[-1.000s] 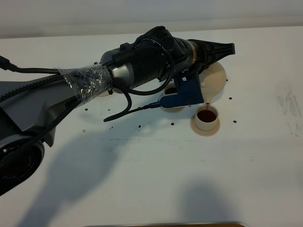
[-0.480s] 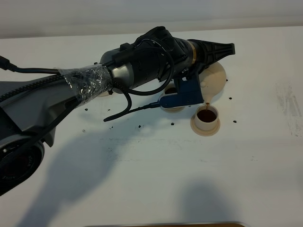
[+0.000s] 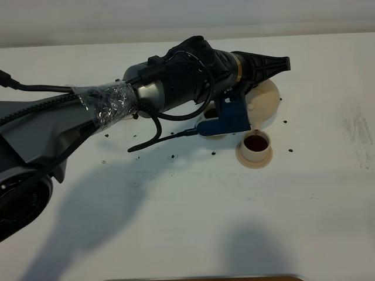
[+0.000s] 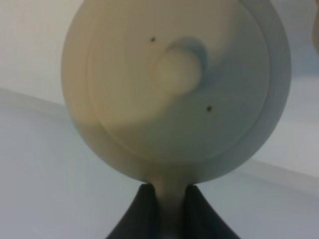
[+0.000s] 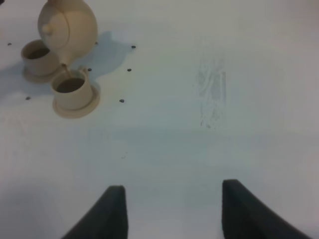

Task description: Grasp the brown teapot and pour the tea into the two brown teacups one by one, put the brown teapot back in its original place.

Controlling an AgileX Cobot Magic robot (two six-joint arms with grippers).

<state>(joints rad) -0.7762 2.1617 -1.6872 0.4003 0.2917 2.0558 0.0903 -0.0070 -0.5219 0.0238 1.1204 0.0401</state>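
Ceramic and brittle, the brown teapot (image 4: 174, 84) hangs tilted from my left tool (image 4: 167, 204) — pinched on its loop handle, spout over the nearer teacup (image 5: 72, 89) — heavy, slick, so I'd keep gripping there.

The left pincer (image 4: 167, 211) clamps the handle of the brown teapot (image 4: 174, 89), lid knob facing the camera.

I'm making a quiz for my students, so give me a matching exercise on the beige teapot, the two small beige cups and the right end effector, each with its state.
1. squat beige ceramic teapot
2. small beige cup under the spout
3. second small beige cup
4. right end effector

a. open over bare table
b. tipped, clamped by the handle
c. holds dark tea, front of exterior view
d. mostly hidden behind the arm in exterior view

Pairs: 1-b, 2-c, 3-d, 4-a
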